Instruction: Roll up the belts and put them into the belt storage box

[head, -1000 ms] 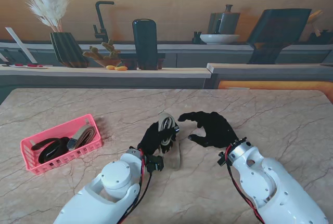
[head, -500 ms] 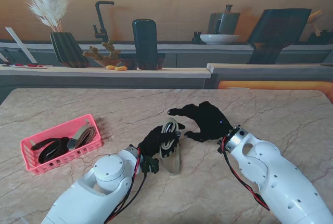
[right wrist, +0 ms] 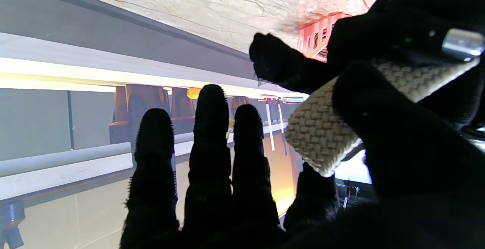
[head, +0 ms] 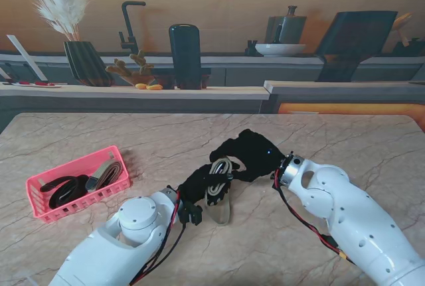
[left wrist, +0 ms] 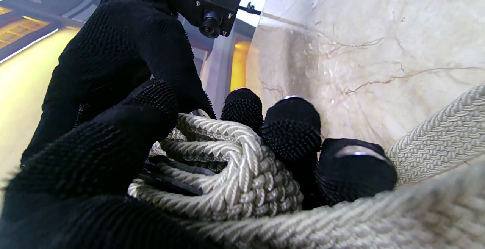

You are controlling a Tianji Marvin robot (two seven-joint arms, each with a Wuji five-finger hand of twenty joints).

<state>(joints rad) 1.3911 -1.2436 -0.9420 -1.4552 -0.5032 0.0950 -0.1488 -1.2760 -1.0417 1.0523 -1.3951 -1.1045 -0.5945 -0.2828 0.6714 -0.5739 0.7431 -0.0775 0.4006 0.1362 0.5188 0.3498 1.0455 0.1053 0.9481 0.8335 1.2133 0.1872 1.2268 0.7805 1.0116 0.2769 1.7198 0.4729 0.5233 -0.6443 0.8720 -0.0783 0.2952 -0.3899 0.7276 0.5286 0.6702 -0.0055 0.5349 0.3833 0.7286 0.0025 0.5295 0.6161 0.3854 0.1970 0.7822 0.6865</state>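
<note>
Left robot hand (head: pixel 199 183) clenched around rolled beige belt (head: pixel 218 178) mid-counter (head: pixel 345 146); right robot hand (head: pixel 249 153) touching the roll, fingers extended, grasping nothing. Pink storage box (head: pixel 46 214) far left.

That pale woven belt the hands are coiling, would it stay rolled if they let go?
Probably not. The woven belt looks soft and floppy: its loose part hangs limp below the left hand. The coil seems held only by the left hand, so it would likely spring loose. Its coarse braid should grip the gloves rather than slip.
</note>
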